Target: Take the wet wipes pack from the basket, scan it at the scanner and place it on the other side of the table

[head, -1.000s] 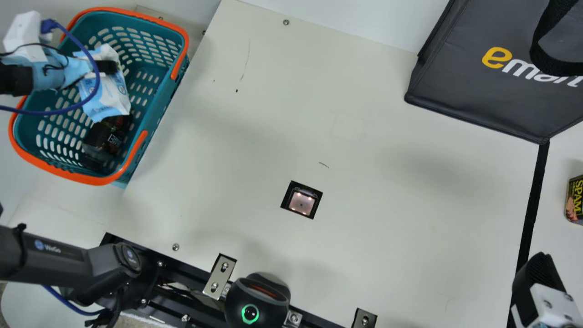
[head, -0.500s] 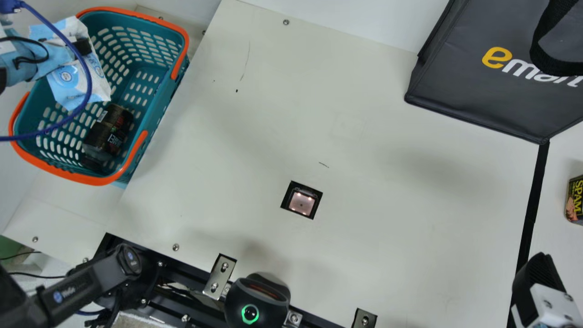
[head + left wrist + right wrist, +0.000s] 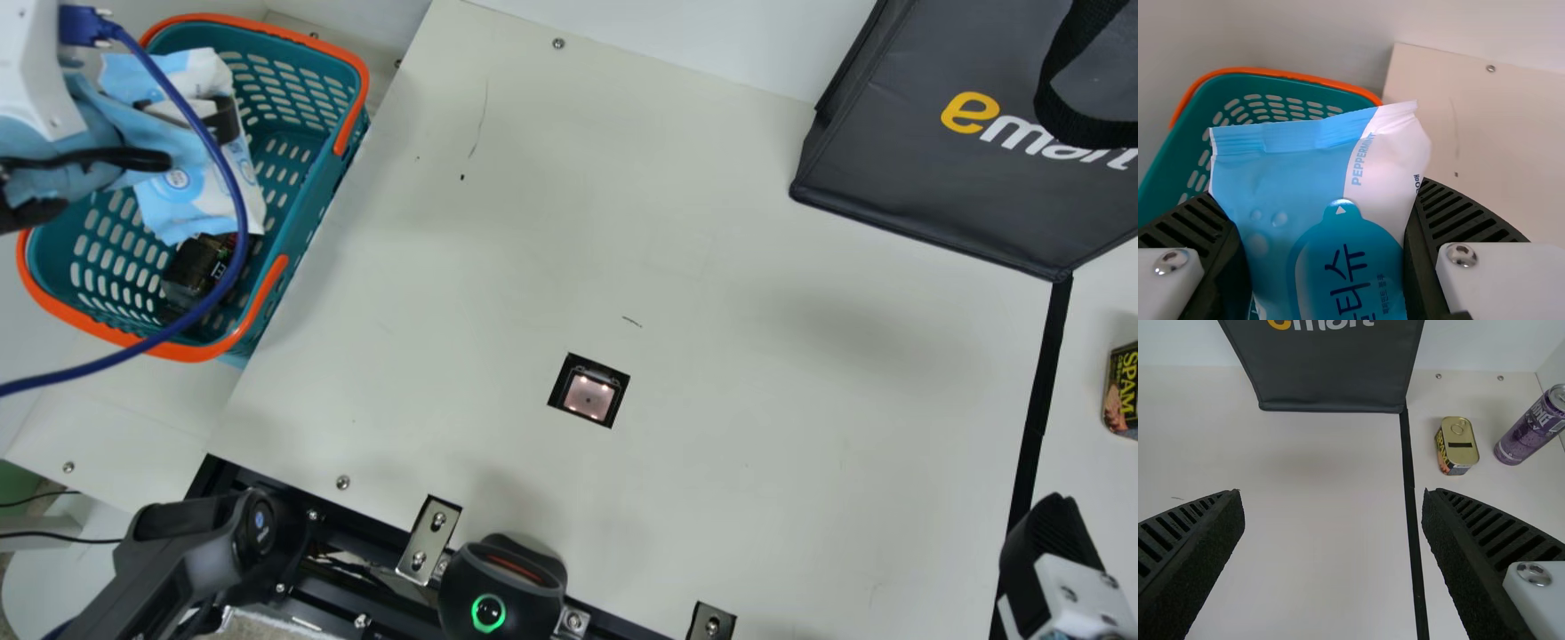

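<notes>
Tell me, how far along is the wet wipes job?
The grabbing looks done: the left fingers hold the wet wipes pack over the basket. Still left are scanning it at the lit square scanner in the table, then setting it down, probably across the black strip, near the small can.

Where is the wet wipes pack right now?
In the main view, the wet wipes pack is at the upper left, between the fingers of the left gripper and over the teal basket.
</notes>
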{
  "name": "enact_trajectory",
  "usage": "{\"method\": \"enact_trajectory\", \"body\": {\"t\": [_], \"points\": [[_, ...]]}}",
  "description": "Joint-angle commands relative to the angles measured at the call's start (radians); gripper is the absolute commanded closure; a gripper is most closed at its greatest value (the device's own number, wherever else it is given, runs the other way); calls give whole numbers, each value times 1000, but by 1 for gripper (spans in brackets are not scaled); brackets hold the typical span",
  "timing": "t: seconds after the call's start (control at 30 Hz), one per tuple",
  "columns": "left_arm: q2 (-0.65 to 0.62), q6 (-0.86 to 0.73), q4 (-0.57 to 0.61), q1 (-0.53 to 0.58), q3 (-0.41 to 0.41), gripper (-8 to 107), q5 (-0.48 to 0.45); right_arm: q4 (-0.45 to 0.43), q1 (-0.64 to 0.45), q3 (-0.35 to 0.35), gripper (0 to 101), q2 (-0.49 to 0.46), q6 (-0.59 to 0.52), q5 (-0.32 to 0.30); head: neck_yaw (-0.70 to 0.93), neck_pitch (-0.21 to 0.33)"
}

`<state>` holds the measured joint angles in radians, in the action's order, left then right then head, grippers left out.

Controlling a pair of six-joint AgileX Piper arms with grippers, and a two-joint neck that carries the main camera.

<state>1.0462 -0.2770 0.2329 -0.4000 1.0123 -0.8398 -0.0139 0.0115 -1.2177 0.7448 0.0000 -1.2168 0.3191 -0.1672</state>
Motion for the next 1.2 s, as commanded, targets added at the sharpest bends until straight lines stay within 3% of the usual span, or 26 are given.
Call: {"method": "enact_trajectory", "body": {"t": [0.0, 0.37, 0.67, 0.9, 1.17], "points": [[-2, 161, -104, 151, 5, 107, -14, 0, 0, 0, 6, 0, 0, 0, 2, 29], [69, 554, -333, 603, 59, 107, -88, 0, 0, 0, 6, 0, 0, 0, 2, 29], [186, 806, -431, 933, 117, 107, -128, 0, 0, 0, 6, 0, 0, 0, 2, 29], [293, 900, -436, 1106, 163, 107, -132, 0, 0, 0, 6, 0, 0, 0, 2, 29], [401, 877, -380, 1207, 193, 107, -133, 0, 0, 0, 6, 0, 0, 0, 2, 29]]}}
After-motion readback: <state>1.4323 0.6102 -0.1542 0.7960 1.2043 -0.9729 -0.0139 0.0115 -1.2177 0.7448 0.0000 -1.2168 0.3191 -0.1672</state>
